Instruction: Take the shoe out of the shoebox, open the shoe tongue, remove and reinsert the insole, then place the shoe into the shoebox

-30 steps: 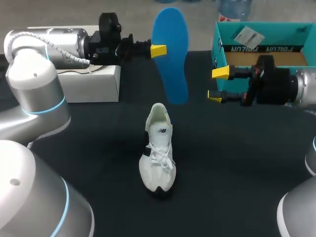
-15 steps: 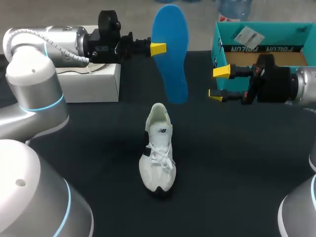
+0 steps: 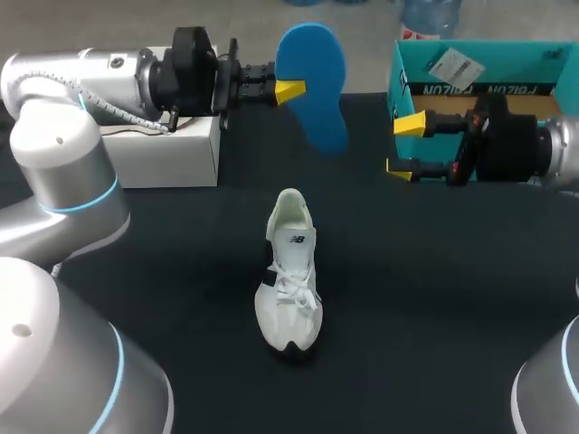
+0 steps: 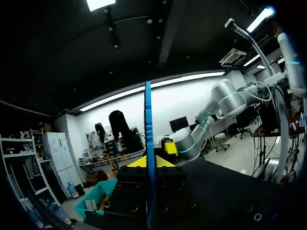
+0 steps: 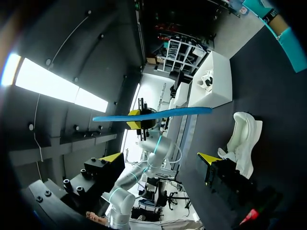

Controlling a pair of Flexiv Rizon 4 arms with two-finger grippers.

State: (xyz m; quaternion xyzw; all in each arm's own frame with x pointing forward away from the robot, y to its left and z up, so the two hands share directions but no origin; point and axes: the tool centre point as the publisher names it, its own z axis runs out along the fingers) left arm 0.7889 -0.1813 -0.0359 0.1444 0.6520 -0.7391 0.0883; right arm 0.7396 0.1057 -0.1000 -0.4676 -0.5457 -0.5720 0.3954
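Head: my left gripper (image 3: pixel 291 89) clamps the insole (image 3: pixel 313 81) in the air behind the shoe (image 3: pixel 289 271), which stands on the table (image 3: pixel 434 271); my right gripper (image 3: pixel 407 145) is spread just beside the shoebox (image 3: pixel 470 89). Left wrist: insole edge-on between my fingers (image 4: pixel 136 164). Right wrist: fingers (image 5: pixel 111 157) apart, insole ahead.

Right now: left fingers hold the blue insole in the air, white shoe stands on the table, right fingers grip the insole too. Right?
Not quite. The right gripper has open, empty fingers by the teal shoebox, apart from the blue insole; the head view shows it. The left gripper does hold the insole, and the white shoe stands on the table.
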